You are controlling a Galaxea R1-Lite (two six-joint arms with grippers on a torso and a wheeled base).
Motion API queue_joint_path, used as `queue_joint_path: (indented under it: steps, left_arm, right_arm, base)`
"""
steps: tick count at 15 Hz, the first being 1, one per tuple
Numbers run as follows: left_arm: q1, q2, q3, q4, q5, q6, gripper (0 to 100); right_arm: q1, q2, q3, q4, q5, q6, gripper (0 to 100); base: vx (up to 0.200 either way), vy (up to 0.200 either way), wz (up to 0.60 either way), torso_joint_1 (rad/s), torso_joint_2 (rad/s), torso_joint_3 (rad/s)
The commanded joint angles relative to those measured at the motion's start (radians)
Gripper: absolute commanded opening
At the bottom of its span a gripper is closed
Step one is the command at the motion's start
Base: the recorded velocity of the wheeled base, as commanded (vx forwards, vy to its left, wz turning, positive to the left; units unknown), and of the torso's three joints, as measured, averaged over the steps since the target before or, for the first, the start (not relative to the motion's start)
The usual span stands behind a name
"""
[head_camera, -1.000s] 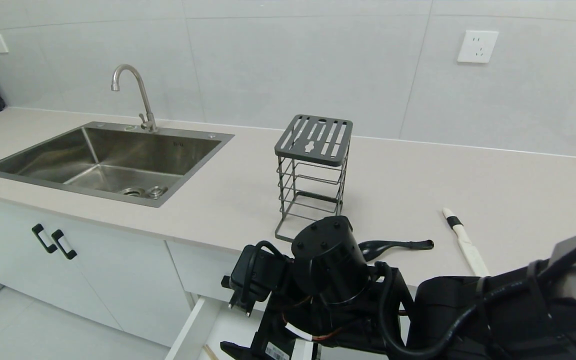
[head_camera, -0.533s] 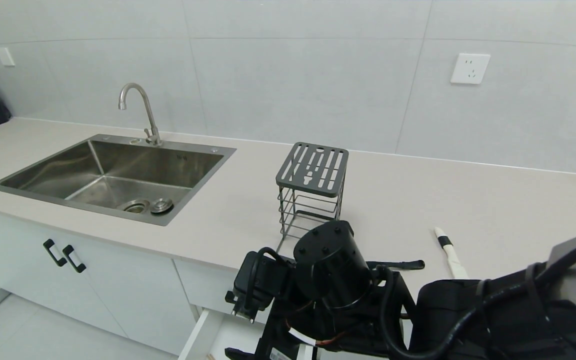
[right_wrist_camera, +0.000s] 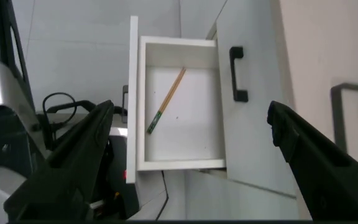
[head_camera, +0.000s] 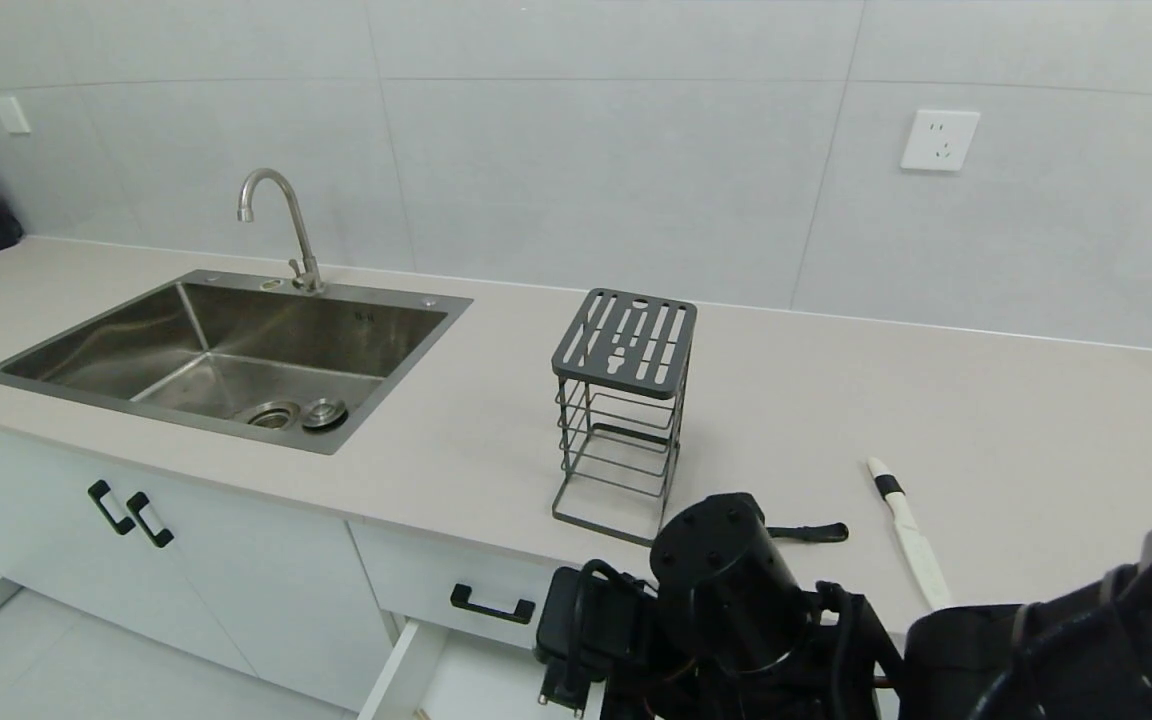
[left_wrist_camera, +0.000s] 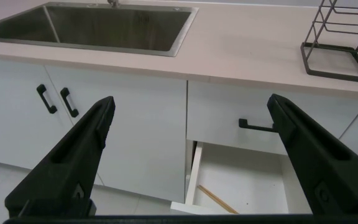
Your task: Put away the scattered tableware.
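While left pincer (left_wrist_camera: 191, 102) and right pincer (right_wrist_camera: 190, 107) hang spread, empty, by the open drawer (left_wrist_camera: 247, 180), picking seems unstarted; next: grasp the white knife (head_camera: 906, 530), lower right, off the table (head_camera: 986, 420).

The wire rack (head_camera: 624, 410) stands tall mid-counter, so it's the main blocker. To its left there's passable counter (head_camera: 496, 420) up to the sink (head_camera: 86, 345). To its right a black utensil (head_camera: 808, 532) and a white knife (head_camera: 906, 522) lie flat. Below it the open drawer (right_wrist_camera: 185, 143) holds a pair of chopsticks.
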Motion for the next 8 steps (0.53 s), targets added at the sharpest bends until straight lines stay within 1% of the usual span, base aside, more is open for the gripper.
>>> queue_joint_path:
  steps: [1, 3, 4, 5, 6, 8]
  left_arm:
    - [0.0, 0.0, 0.0, 0.0, 0.0, 0.0, 100]
    - [0.0, 0.0, 0.0, 0.0, 0.0, 0.0, 100]
    - [0.0, 0.0, 0.0, 0.0, 0.0, 0.0, 100]
    - [0.0, 0.0, 0.0, 0.0, 0.0, 0.0, 100]
    - [0.0, 0.0, 0.0, 0.0, 0.0, 0.0, 100]
    - [0.0, 0.0, 0.0, 0.0, 0.0, 0.0, 100]
  right_arm:
    - [-0.011, -0.047, 0.085, -0.033, 0.001, 0.03, 100]
    - [-0.015, -0.055, 0.109, -0.05, -0.001, 0.055, 100]
    - [-0.046, -0.072, 0.158, -0.088, -0.005, 0.09, 100]
    - [-0.046, -0.072, 0.158, -0.088, -0.005, 0.09, 100]
    - [-0.072, -0.087, 0.172, -0.111, -0.043, 0.179, 100]
    - [-0.104, -0.09, 0.183, -0.119, -0.129, 0.271, 100]
  base:
    - [0.0, 0.0, 0.0, 0.0, 0.0, 0.0]
    - [0.0, 0.0, 0.0, 0.0, 0.0, 0.0]
    - [0.0, 0.0, 0.0, 0.0, 0.0, 0.0]
    - [0.0, 0.0, 0.0, 0.0, 0.0, 0.0]
    - [0.0, 0.0, 0.0, 0.0, 0.0, 0.0]
    - [0.0, 0.0, 0.0, 0.0, 0.0, 0.0]
